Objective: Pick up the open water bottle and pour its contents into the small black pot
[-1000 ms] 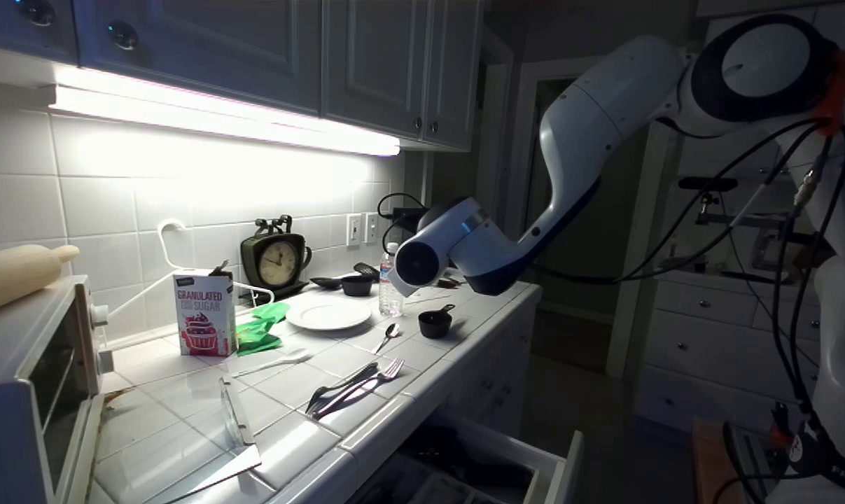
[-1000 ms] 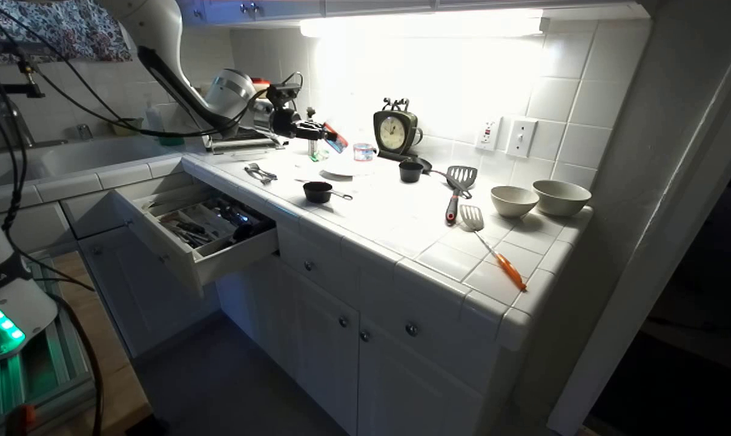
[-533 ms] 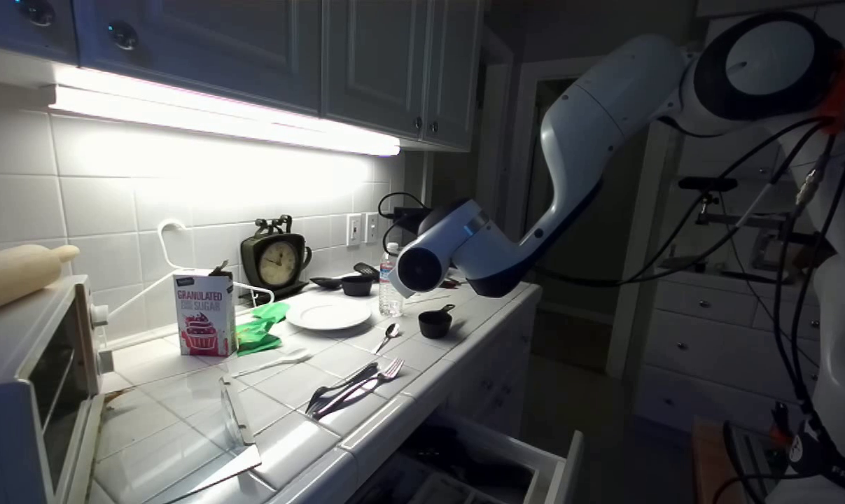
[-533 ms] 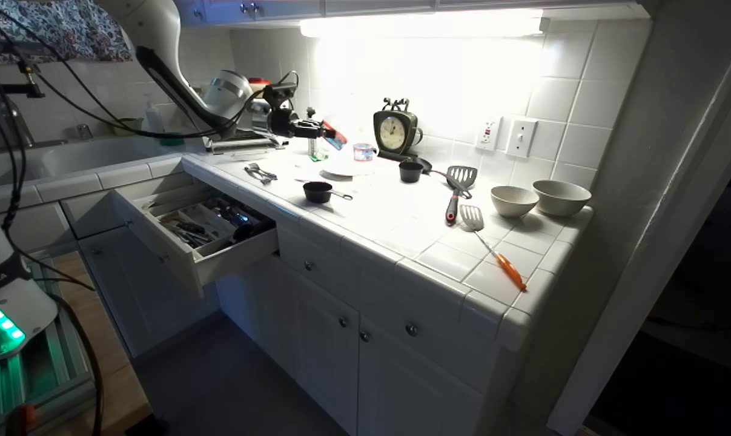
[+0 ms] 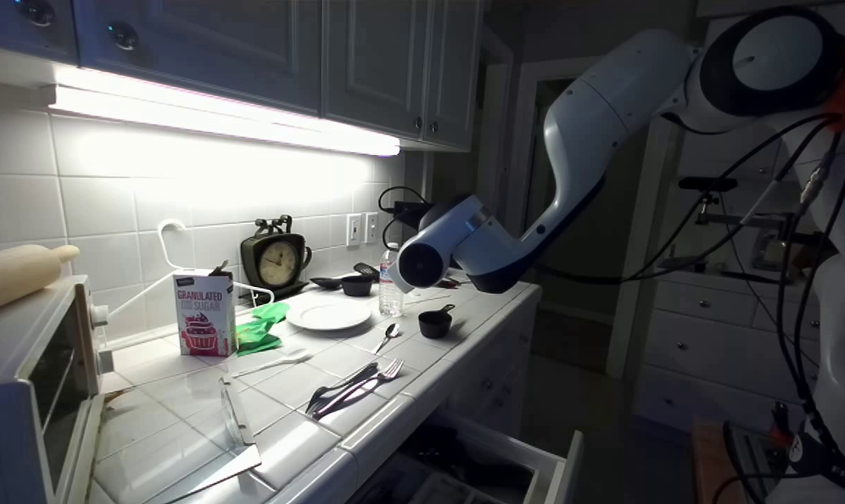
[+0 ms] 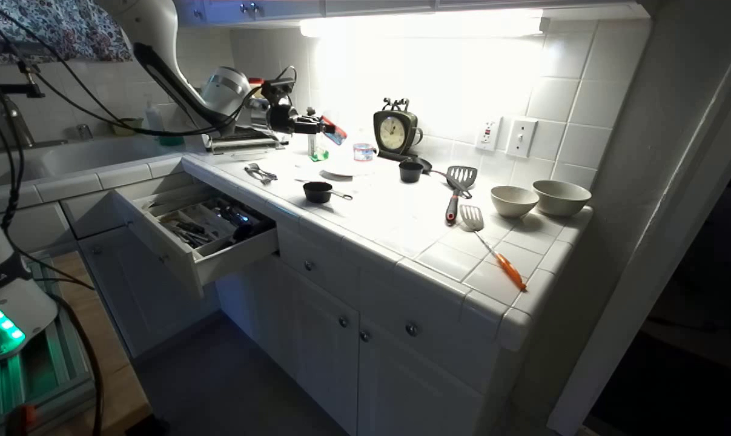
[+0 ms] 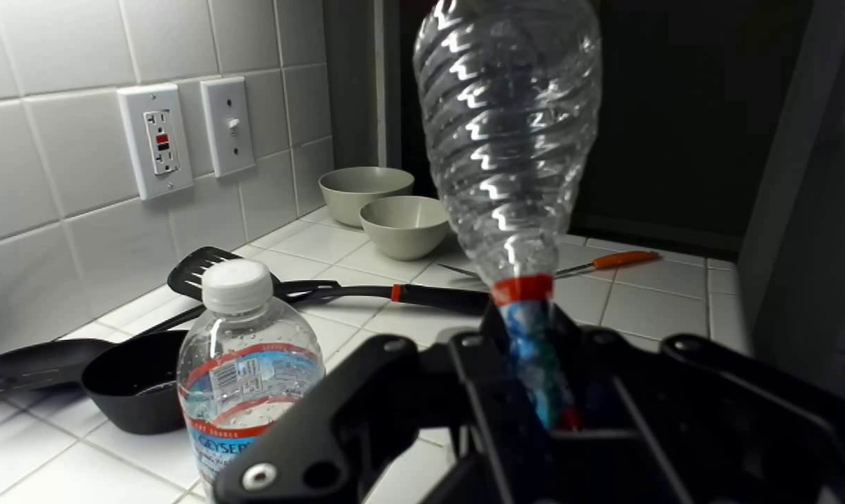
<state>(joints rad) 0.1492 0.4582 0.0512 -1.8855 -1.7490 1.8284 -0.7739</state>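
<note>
My gripper (image 7: 531, 336) is shut on a clear plastic bottle (image 7: 510, 133), squeezing it at its red-and-blue label. In the wrist view its ridged end points up; its mouth is hidden. In an exterior view the held bottle's label (image 6: 335, 130) shows tilted in the air at the gripper. The arm hides it elsewhere. Two small black pots stand on the counter. A pot with a handle (image 5: 435, 323) is near the front edge, also seen from another side (image 6: 318, 192). Another pot (image 5: 356, 285) is near the clock and shows in the wrist view (image 7: 138, 381).
A capped water bottle (image 7: 247, 385) stands in front of the pot near the clock, beside the white plate (image 5: 327, 312). Spatulas (image 6: 461, 177), grey bowls (image 6: 514, 201), a sugar box (image 5: 205, 315), the clock (image 5: 275, 257) and cutlery (image 5: 352, 388) are on the counter. A drawer (image 6: 238, 257) stands open.
The gripper has risen slightly and drawn back a little, carrying the bottle. It points more level, and the bottle's tilt has shifted somewhat. The pots and other objects have not moved.
</note>
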